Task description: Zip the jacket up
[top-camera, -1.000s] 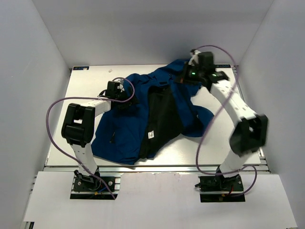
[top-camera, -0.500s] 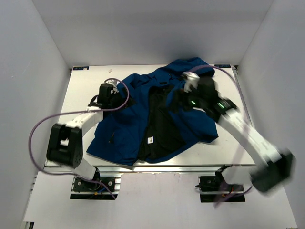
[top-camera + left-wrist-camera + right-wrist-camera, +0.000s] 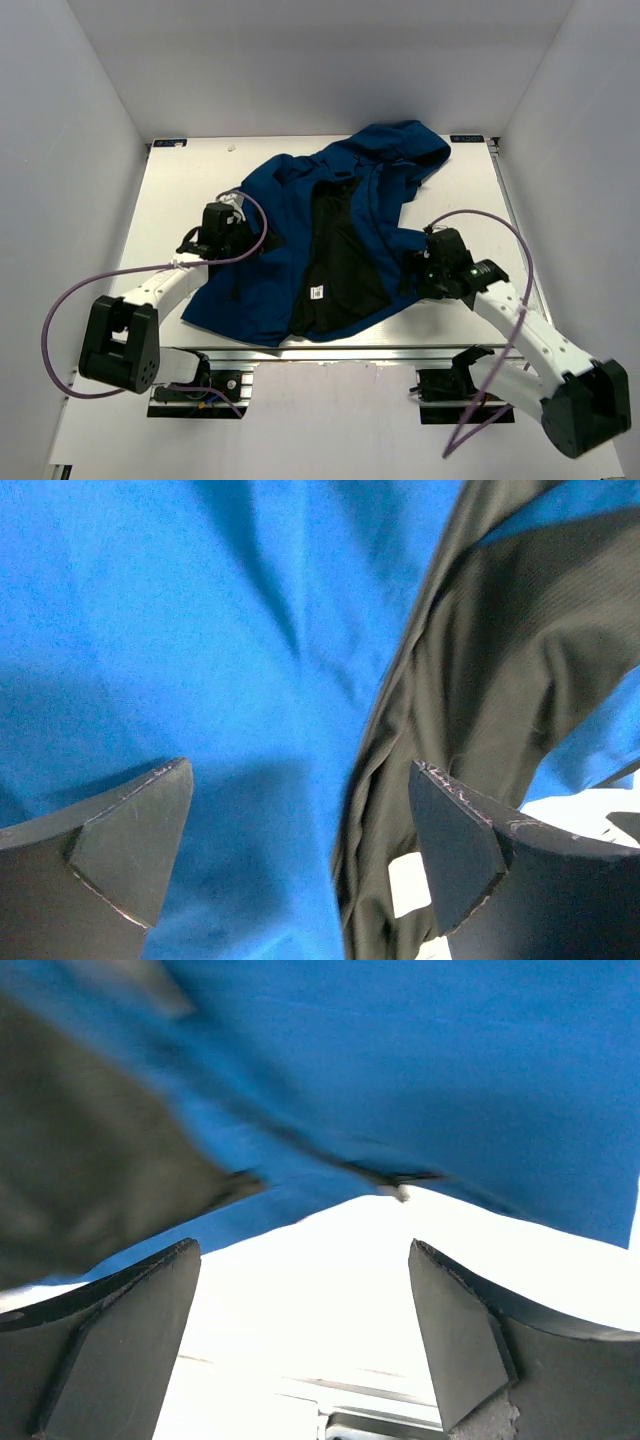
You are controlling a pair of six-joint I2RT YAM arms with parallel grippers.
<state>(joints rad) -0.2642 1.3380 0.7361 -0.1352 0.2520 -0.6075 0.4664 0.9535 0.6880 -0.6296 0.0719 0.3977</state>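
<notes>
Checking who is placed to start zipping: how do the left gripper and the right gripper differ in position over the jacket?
The left gripper is over the body of the jacket, blue fabric and dark lining below it. The right gripper is at the jacket's near right edge, with bare table below it. The left gripper is on the scene's left side, the right gripper on its right. Both are open, holding nothing.

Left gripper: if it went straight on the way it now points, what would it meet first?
Probably the jacket: the open left gripper faces its blue fabric, beside the dark lining. Depth is unclear.
</notes>
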